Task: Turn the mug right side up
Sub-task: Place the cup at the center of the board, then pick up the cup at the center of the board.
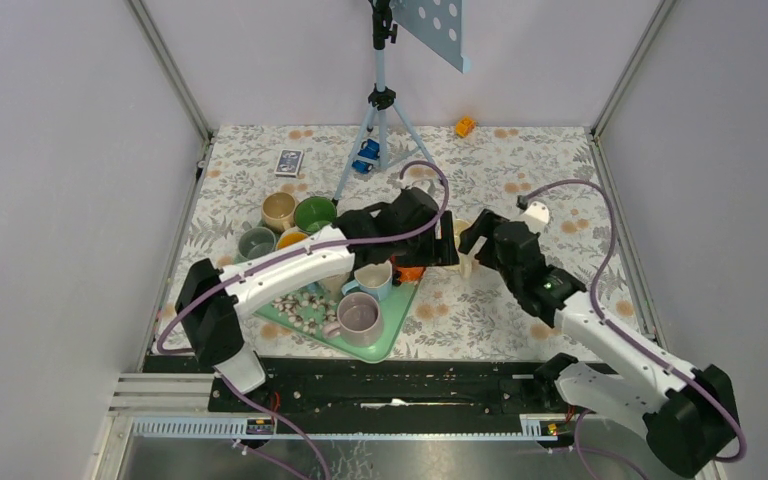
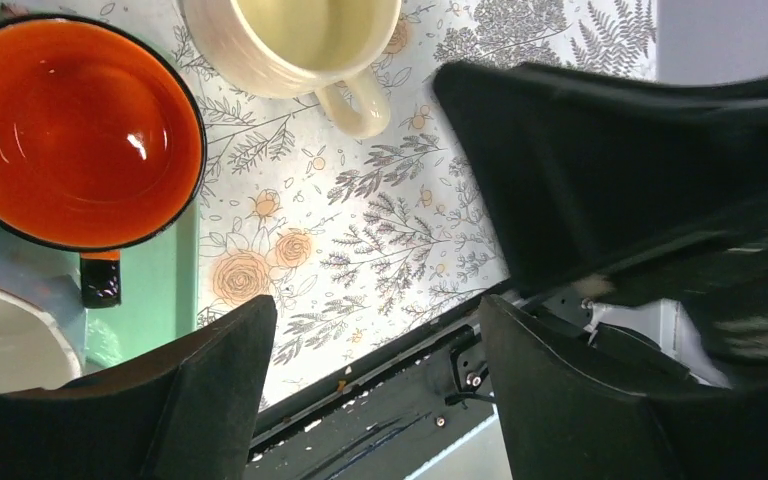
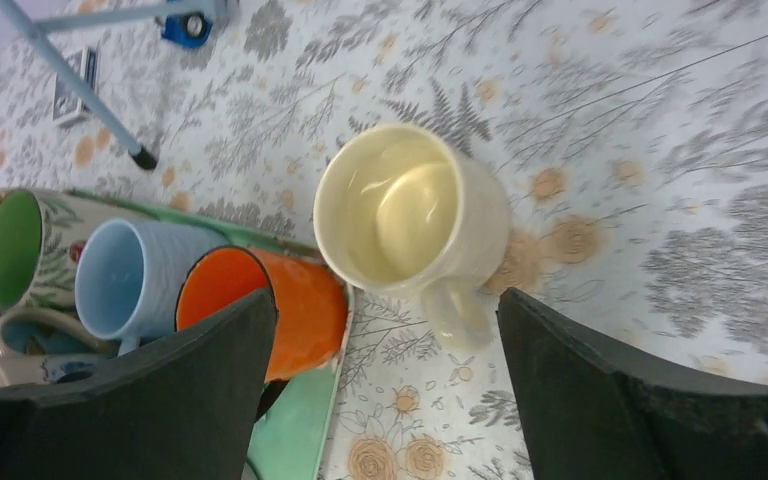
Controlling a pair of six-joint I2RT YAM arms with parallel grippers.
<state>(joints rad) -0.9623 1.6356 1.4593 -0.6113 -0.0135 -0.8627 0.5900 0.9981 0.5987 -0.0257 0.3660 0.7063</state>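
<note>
The cream mug stands mouth up on the flowered tablecloth, its handle pointing towards my right gripper. That gripper is open, a little back from the mug, and its fingers do not touch it. My left gripper is open too and holds nothing; the cream mug lies beyond its fingertips. In the top view the mug is mostly hidden between the two gripper heads.
An orange mug and a blue mug sit on the green tray just left of the cream mug, with a lilac mug nearer. More mugs stand further left on the tray. A tripod stands behind.
</note>
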